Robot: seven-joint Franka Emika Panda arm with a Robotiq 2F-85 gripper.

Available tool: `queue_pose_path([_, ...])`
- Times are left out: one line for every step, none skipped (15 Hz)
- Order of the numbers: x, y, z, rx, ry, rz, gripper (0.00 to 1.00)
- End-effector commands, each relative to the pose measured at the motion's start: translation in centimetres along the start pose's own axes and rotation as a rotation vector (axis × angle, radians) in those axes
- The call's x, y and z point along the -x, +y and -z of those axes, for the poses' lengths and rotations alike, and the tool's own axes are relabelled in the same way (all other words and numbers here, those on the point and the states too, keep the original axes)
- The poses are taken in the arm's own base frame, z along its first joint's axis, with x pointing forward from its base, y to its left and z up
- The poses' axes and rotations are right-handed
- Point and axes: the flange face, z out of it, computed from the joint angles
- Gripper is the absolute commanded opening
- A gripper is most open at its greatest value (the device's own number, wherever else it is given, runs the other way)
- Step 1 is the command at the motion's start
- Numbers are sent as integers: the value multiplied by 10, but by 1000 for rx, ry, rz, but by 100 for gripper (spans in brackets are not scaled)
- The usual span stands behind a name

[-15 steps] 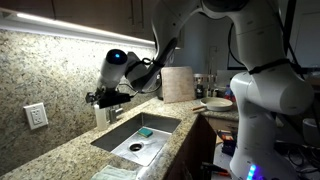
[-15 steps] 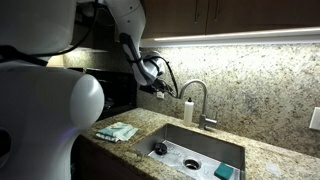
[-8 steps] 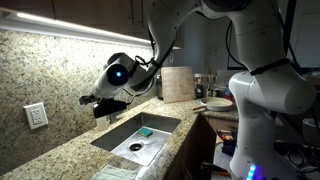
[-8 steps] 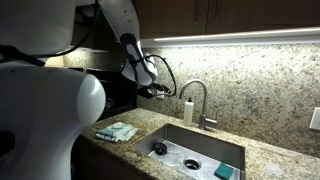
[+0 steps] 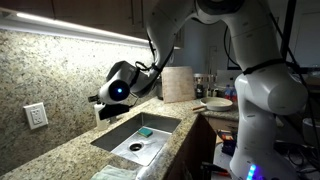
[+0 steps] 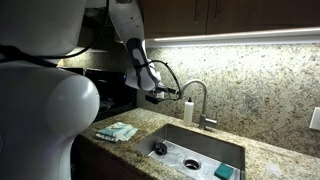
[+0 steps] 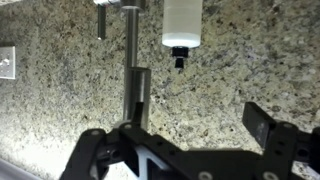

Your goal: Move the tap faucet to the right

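The tap faucet is a shiny silver gooseneck standing behind the sink against the granite wall. In the wrist view its stem shows upside down, left of centre. A white soap bottle stands beside it and also shows in the wrist view. My gripper hovers a short way from the spout, open and empty. In the wrist view its two black fingers are spread wide, with the faucet stem just inside the left finger. In an exterior view the wrist hides the faucet.
A steel sink holds a blue sponge, which also shows in an exterior view. A folded cloth lies on the counter. A wall outlet and a cutting board flank the sink.
The wrist has turned and dropped slightly, and the gripper has moved nearer the faucet. The faucet and soap bottle have not moved.
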Motion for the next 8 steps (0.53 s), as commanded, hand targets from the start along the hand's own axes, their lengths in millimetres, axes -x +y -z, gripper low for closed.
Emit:
queue_pose_path([3,16,-6,29,29,-23,100])
queue_pose_path([3,20,-9,35,27,-25,100])
queue_pose_path([4,22,-11,42,27,-29,100])
queue_pose_path([4,25,-13,50,22,-32,100])
queue_pose_path([4,26,-15,54,17,-34,100])
queue_pose_path([6,28,-16,59,16,-37,100])
queue_pose_path([5,30,-18,62,22,-39,100])
queue_pose_path([2,31,-19,70,24,-43,100])
